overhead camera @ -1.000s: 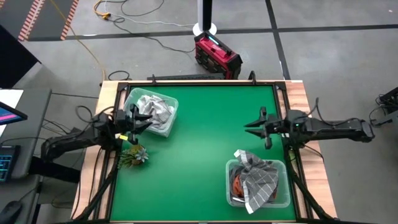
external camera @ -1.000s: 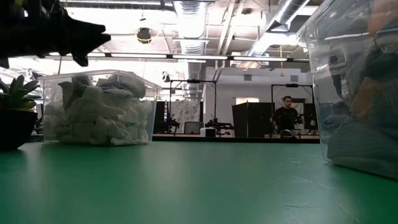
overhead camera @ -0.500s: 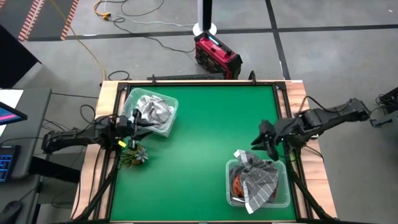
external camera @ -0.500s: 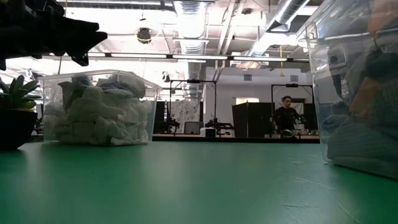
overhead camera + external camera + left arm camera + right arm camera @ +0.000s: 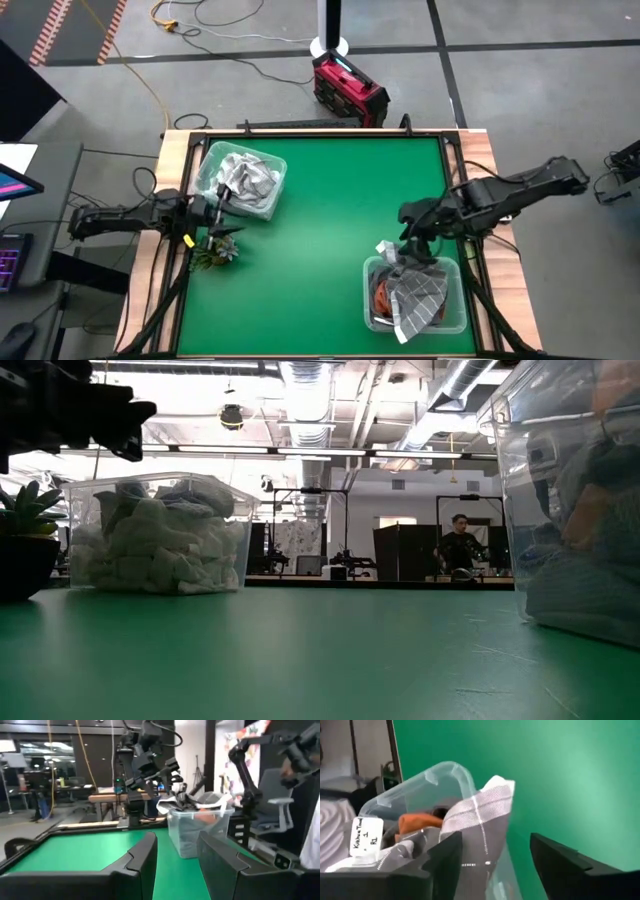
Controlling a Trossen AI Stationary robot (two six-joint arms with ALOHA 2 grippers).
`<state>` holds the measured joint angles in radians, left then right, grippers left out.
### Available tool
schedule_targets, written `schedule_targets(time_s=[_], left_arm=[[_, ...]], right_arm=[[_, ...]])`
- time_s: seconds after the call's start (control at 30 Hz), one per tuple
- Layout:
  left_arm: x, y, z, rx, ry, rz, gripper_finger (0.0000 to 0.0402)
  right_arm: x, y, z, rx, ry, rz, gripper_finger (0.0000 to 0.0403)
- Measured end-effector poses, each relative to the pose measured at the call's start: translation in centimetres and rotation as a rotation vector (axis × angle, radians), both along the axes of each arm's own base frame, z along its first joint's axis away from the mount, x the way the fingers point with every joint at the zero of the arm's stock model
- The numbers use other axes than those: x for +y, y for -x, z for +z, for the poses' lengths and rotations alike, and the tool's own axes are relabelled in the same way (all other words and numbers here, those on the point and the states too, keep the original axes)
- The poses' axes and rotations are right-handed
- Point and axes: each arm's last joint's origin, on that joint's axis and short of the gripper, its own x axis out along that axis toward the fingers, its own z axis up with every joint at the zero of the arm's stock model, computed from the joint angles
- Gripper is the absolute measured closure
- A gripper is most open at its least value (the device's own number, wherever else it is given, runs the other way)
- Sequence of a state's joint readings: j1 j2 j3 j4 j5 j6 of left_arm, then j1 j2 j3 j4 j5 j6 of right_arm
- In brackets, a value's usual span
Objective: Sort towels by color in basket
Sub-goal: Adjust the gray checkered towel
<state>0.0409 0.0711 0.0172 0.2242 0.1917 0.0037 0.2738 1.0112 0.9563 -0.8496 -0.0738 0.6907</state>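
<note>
A clear bin (image 5: 246, 181) at the far left holds white and light grey towels (image 5: 155, 538). A second clear bin (image 5: 452, 300) at the near right holds a rust orange towel (image 5: 417, 823). A grey checked towel (image 5: 415, 292) lies on top of it, one corner draped over the bin's rim (image 5: 485, 815). My right gripper (image 5: 408, 247) hangs open, tipped down, just above that corner (image 5: 496, 843). My left gripper (image 5: 230, 206) is open and level at the left edge, between the left bin and a plant, with nothing between its fingers (image 5: 177, 851).
A small potted green plant (image 5: 214, 250) stands near the left edge, just nearward of my left gripper. A white label (image 5: 367, 836) sits on the right bin. The green mat's middle (image 5: 330, 220) lies bare between the bins. A person shows far off in the room (image 5: 460, 548).
My right gripper has swung from the table's right edge toward the near edge, to above the right bin, and has tipped from level to pointing down. My left gripper has drawn back a little from the left bin toward the plant and the left edge.
</note>
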Motion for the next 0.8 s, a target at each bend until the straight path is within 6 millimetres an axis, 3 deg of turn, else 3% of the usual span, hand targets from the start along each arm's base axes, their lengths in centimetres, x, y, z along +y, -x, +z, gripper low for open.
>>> schedule_targets(time_s=[0.13, 0.4, 0.5, 0.63, 0.73, 0.8], left_arm=[[0.0, 0.0, -0.2, 0.006, -0.055, 0.005, 0.0272], [0.0, 0.0, -0.2, 0.022, 0.04, -0.01, 0.0272], [0.0, 0.0, -0.2, 0.032, 0.104, -0.02, 0.0272], [0.0, 0.0, -0.2, 0.044, 0.172, -0.027, 0.0272], [0.0, 0.0, -0.2, 0.046, 0.197, -0.013, 0.0272], [0.1, 0.0, -0.1, 0.042, 0.201, 0.003, 0.0272]], right_arm=[[0.3, -1.3, -0.2, -0.018, -0.068, 0.054, 0.0133], [-0.2, -3.1, -1.4, 0.025, -0.095, 0.071, 0.0148], [0.0, -3.6, -2.0, 0.038, -0.069, 0.106, 0.0193], [0.5, -3.7, -2.2, 0.039, -0.04, 0.164, 0.0286], [0.5, -3.4, -2.0, 0.028, -0.039, 0.171, 0.036], [0.4, -3.0, -1.6, 0.007, -0.042, 0.171, 0.0385]])
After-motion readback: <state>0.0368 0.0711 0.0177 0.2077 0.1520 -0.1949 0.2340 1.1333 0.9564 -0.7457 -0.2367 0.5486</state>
